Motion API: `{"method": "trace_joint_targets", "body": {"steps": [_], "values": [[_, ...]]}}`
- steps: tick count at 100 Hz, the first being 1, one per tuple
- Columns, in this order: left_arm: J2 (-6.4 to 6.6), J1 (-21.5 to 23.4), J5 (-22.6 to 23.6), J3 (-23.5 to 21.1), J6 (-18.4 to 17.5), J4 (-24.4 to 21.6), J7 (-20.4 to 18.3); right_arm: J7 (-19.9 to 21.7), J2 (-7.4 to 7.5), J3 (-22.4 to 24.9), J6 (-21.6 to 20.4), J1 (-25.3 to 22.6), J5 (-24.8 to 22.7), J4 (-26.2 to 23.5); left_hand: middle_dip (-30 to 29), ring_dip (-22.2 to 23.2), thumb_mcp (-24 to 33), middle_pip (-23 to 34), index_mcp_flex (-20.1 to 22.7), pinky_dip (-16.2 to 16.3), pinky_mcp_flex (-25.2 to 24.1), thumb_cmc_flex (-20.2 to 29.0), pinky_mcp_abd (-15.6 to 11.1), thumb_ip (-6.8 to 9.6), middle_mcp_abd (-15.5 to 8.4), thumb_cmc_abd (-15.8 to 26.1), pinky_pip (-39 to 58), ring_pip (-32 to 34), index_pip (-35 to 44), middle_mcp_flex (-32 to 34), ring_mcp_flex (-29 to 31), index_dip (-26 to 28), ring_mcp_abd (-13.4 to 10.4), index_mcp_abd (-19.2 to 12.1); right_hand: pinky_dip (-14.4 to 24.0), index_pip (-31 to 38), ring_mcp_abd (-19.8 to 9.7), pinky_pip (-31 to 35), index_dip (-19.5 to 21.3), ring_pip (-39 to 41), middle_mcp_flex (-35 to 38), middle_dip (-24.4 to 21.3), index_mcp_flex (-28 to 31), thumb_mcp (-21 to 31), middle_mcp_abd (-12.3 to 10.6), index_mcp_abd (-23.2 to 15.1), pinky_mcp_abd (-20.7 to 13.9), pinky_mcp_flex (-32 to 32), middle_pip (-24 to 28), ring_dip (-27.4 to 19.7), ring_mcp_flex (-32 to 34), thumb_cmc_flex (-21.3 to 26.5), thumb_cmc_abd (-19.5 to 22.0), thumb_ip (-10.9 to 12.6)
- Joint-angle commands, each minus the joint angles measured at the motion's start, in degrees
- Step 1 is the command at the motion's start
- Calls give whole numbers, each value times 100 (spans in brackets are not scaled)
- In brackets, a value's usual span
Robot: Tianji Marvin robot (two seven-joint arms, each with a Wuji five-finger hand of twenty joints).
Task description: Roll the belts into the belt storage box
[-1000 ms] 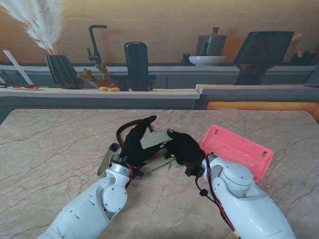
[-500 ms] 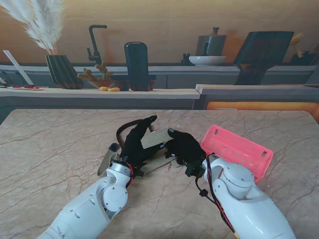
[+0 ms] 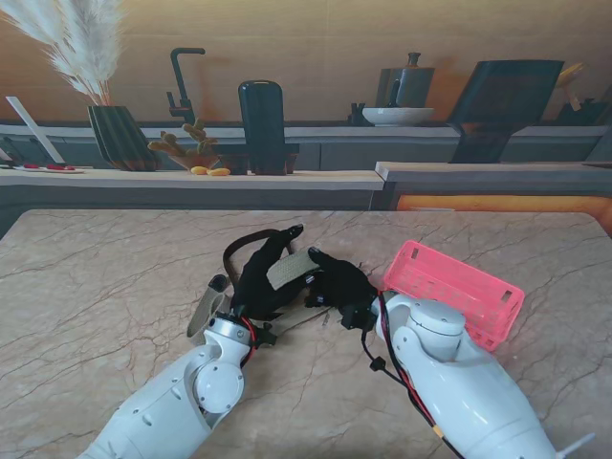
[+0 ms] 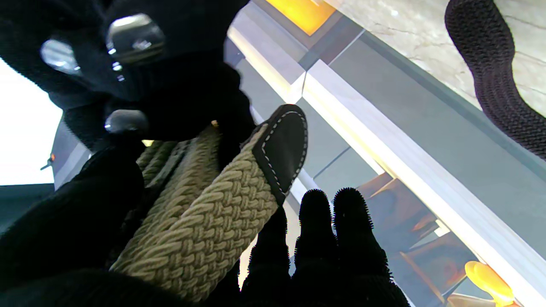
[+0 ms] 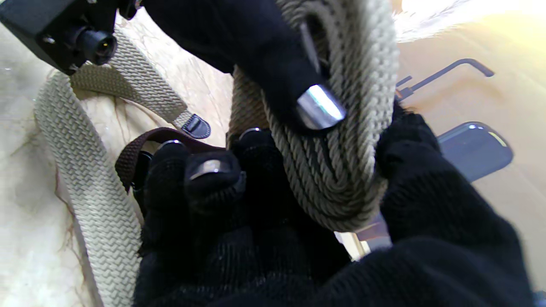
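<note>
My right hand (image 3: 337, 284) has swung in toward my left hand (image 3: 258, 277) since a second ago, its wrist turning, so the two now crowd the beige belt (image 3: 290, 268). That looks like another wrap going on the coil. My right hand's fingers are closed on that belt, held above the desk (image 3: 115, 277). The pink box (image 3: 459, 287) waits unmoved on my right; a brown belt (image 3: 241, 244) lies behind.

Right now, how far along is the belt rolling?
Nothing boxed yet: the pink slotted storage box shows no belt inside. The right hand, the left part open beside it, grips the beige woven belt, partly coiled. Its tail and the brown belt remain on the table.
</note>
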Motion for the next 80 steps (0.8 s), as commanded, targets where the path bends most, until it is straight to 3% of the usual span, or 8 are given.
{"method": "trace_joint_targets", "body": {"steps": [1, 32, 39, 45, 49, 51, 66, 80], "values": [[-73, 20, 45, 10, -78, -151, 44, 150, -120, -154, 131, 30, 12, 31, -64, 23, -48, 39, -89, 78, 19, 110, -338, -181, -215, 307, 99, 80, 128, 4, 3, 77, -211, -155, 154, 1161, -282, 329, 47, 235, 92, 78, 720, 1079, 297, -1951, -203, 74, 36, 90, 185, 964, 684, 509], [-76, 95, 123, -50, -161, -247, 185, 507, -138, -564, 288, 343, -122, 337, 0, 61, -345, 149, -100, 151, -51, 468, -243, -112, -203, 424, 258, 189, 448, 114, -29, 86, -164, -250, 137, 1155, -227, 335, -12, 208, 66, 45, 711, 1140, 330, -1861, -164, 27, 13, 56, 154, 952, 662, 505], [-83, 140, 73, -79, -169, -309, 173, 551, -135, -615, 277, 369, -151, 357, 53, 78, -942, 227, -155, 210, -51, 1235, -104, 22, -300, 918, 394, 228, 1734, 552, 57, 705, -161, -433, 130, 1143, -222, 332, -32, 197, 63, 33, 708, 1148, 321, -1845, -157, 24, 2, 47, 149, 945, 656, 508], [-85, 183, 12, -111, -183, -370, 134, 525, -142, -619, 273, 361, -143, 344, 138, 97, -1599, 329, 304, 263, -5, 1952, 34, 129, -357, 1451, 515, 261, 2414, 1129, 234, 1068, -170, -490, 110, 1120, -209, 306, -78, 124, 60, 4, 711, 1160, 306, -1808, -155, 5, -30, 5, 137, 935, 640, 515], [-88, 216, -46, -134, -175, -418, 100, 479, -146, -609, 281, 344, -139, 317, 171, 114, -3218, 372, 609, 302, 48, 3165, 148, 169, -383, 1785, 612, 292, 2730, 1425, 391, 912, -157, -526, 79, 1096, -177, 269, -147, 42, 67, -52, 724, 1183, 300, -1781, -139, -9, -90, -47, 125, 923, 617, 523], [-91, 237, -93, -147, -177, -447, 71, 455, -146, -605, 285, 338, -149, 303, 179, 118, -3549, 403, 750, 319, 71, 3479, 266, 185, -391, 1826, 648, 308, 2819, 1573, 470, 926, -163, -577, 59, 1075, -158, 242, -195, -10, 64, -87, 730, 1198, 299, -1752, -126, -24, -129, -81, 118, 918, 601, 527], [-131, 507, -817, -305, -131, -841, -335, 305, -89, -603, 269, 309, -608, 199, 286, 313, -3809, 653, 1484, 526, 133, 4209, 797, 75, -437, 2033, 1055, 495, 3564, 2494, 1016, 1255, -126, -833, -221, 785, -19, -233, -640, -986, -211, -678, 527, 1203, 239, -1575, 5, -306, -881, -606, -261, 768, 430, 569], [-144, 729, -1459, -453, 20, -1185, -672, 197, 17, -601, 81, 277, -1379, 145, 377, 498, -3832, 690, 1523, 558, 57, 4320, 846, 92, -335, 2062, 1111, 492, 3850, 2585, 1054, 1614, -40, -767, -374, 505, -17, -703, -736, -2204, -701, -1230, 85, 1227, 170, -1574, 30, -564, -1731, -1254, -725, 572, 84, 589]]}}
